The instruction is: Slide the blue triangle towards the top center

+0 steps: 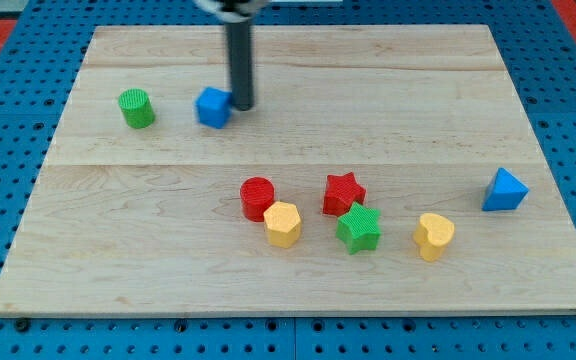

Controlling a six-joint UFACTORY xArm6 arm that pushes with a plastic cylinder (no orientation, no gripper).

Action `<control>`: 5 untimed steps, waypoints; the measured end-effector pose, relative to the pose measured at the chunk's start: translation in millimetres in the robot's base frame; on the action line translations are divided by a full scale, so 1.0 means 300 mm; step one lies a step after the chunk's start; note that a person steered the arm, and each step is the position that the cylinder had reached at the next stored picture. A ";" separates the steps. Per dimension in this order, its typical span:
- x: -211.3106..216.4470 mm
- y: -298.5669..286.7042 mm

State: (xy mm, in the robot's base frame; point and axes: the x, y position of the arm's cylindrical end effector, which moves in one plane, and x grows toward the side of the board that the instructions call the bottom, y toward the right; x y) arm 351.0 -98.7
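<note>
The blue triangle (505,190) sits near the board's right edge, at mid height. My tip (241,105) is far from it, at the upper left of the board, touching the right side of a blue cube (213,107). The dark rod rises straight up from the tip to the view's top.
A green cylinder (136,108) stands left of the blue cube. In the lower middle lie a red cylinder (257,197), a yellow hexagon (282,223), a red star (343,192), a green star (358,228) and a yellow heart-like block (433,236). The wooden board (118,260) rests on a blue pegboard.
</note>
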 end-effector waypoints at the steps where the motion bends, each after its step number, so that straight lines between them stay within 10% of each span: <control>1: 0.002 -0.126; 5: 0.074 0.919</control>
State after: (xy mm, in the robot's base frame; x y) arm 373.1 176.9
